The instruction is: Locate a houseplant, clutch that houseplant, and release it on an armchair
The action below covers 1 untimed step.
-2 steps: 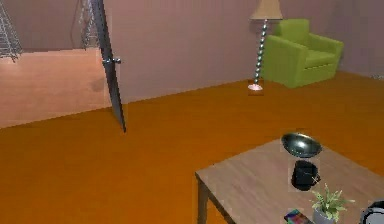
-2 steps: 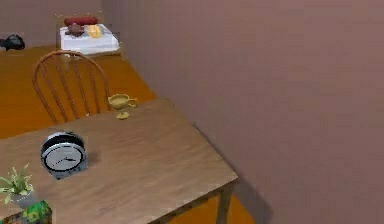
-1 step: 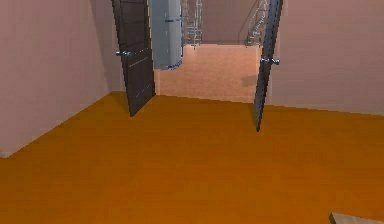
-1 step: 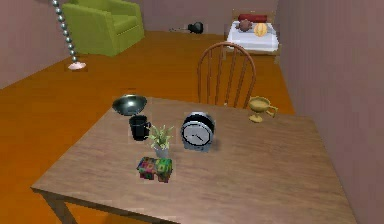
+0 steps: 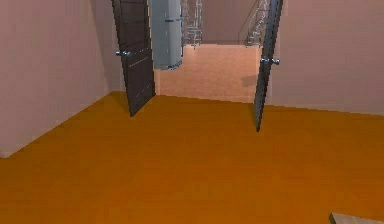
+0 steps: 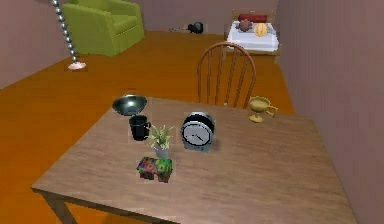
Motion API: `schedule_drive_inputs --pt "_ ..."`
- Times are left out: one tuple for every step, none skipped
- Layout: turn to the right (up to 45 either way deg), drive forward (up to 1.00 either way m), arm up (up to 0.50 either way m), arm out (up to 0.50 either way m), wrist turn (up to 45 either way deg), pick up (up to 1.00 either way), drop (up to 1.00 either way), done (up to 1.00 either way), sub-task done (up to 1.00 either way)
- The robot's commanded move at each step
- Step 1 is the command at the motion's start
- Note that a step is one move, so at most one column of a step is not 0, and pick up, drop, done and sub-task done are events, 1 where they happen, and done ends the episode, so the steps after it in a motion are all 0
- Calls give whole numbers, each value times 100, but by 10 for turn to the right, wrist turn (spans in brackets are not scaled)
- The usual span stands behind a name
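Note:
A small houseplant [image 6: 160, 138] with thin green leaves in a little pot stands near the middle of a wooden table [image 6: 260, 175] in the arm side view. A green armchair [image 6: 104, 24] sits on the orange floor at that view's top left, well beyond the table.
On the table also stand a dark bowl [image 6: 129, 103], a black mug [image 6: 139, 127], a round clock [image 6: 198, 131], a small patterned box [image 6: 155, 169] and a gold cup [image 6: 260, 107]. A wooden chair [image 6: 226, 72] is behind it, a floor lamp [image 6: 68, 40] to the left. Ahead, two dark doors [image 5: 133, 55] stand ajar.

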Motion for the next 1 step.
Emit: schedule_drive_inputs --pt "0 0 32 0 0 0 0 0 0"
